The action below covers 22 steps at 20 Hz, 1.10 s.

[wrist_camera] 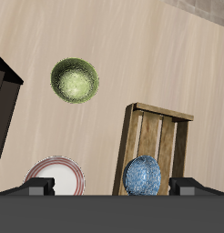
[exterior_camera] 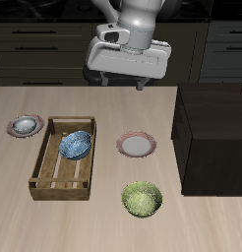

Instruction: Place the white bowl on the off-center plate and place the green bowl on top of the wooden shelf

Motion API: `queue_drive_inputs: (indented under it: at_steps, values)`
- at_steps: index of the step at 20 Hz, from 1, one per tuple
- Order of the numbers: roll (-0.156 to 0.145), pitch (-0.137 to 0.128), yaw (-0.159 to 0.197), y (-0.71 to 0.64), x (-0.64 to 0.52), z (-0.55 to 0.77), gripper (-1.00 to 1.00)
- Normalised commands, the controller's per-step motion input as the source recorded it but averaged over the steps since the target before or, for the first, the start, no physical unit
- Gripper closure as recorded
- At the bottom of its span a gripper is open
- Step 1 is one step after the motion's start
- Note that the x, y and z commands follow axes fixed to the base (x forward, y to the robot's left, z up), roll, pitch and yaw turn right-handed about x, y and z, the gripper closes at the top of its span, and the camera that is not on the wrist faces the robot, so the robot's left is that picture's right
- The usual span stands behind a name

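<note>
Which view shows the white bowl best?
The exterior view: the white bowl sits in full sight on the off-center plate beside the slatted crate. The wrist view does not show it, only the green bowl, blue bowl, crate and other plate.

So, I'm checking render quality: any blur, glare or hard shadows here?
Exterior view: soft and low in detail, no glare, faint shadows under the green bowl and crate; the shelf is nearly featureless black. Wrist view: sharper wood grain, even light, gripper body dark.
</note>
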Motion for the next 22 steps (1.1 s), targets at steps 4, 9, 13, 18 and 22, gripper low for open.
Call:
queue_drive_inputs:
  at_steps: [4,9,13,18,22]
  values:
    - [-0.009,-0.012,-0.005,0.08,0.26,0.07,-1.0]
    - [0.003,-0.03,0.008,0.16,0.2,0.06,-1.0]
    - [-0.004,-0.01,0.02,0.13,0.23,0.03,-1.0]
    - [-0.015,0.005,-0.03,0.04,0.26,-0.03,-1.0]
    - [0.005,0.0,-0.015,0.01,0.22,-0.01,-1.0]
